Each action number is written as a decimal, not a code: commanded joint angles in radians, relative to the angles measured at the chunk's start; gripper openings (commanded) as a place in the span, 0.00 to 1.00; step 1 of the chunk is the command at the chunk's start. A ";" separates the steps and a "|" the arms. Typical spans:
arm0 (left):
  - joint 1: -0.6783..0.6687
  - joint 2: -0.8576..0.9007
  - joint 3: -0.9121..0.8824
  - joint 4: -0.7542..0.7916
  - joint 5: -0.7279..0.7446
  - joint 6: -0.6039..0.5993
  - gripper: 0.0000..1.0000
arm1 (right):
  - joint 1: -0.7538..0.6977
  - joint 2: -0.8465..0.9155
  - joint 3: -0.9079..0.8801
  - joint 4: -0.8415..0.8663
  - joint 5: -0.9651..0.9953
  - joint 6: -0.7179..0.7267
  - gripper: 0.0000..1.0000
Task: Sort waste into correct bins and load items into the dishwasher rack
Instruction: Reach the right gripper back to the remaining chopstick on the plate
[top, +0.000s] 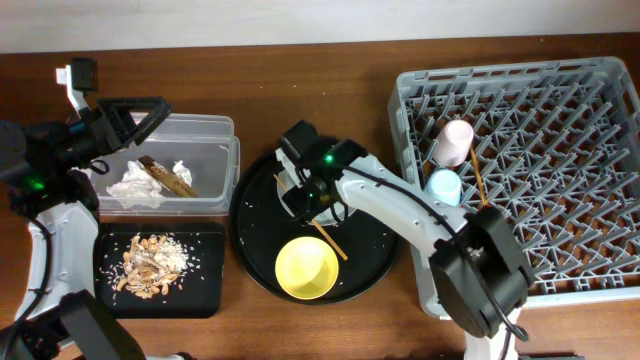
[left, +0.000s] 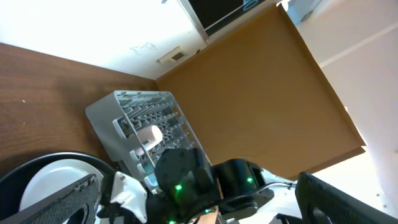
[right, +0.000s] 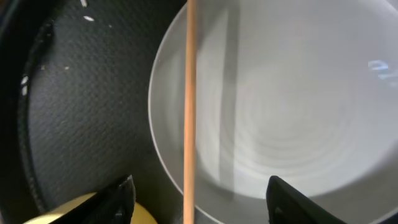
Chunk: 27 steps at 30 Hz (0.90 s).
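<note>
My right gripper (top: 303, 198) is open low over the pale grey-green plate (right: 292, 106) on the round black tray (top: 255, 215). In the right wrist view its fingers (right: 199, 208) straddle one wooden chopstick (right: 189, 93) that lies across the plate's edge. The yellow bowl (top: 305, 268) sits on the tray in front. The pink cup (top: 457, 140), the blue cup (top: 443, 187) and another chopstick (top: 475, 175) are in the dishwasher rack (top: 560, 250). My left gripper (top: 140, 118) is open and empty above the clear tub (top: 215, 128), which holds the napkin (top: 135, 185) and wrapper (top: 168, 177). Food scraps (top: 150, 265) lie on the flat black tray (top: 205, 295).
The left wrist view looks across the table at the rack (left: 143, 118), the plate (left: 50, 183) and my right arm. The round tray lies between the two bins and the rack. Bare wooden table runs along the back edge.
</note>
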 joint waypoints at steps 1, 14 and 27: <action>0.002 -0.014 0.009 0.003 0.008 -0.002 0.99 | -0.002 0.035 -0.001 0.007 0.004 0.009 0.61; 0.002 -0.014 0.009 0.003 0.008 -0.002 0.99 | -0.002 0.131 -0.001 0.022 0.004 0.008 0.55; 0.002 -0.014 0.009 0.002 0.008 -0.002 0.99 | -0.004 0.076 0.245 -0.189 0.055 0.000 0.09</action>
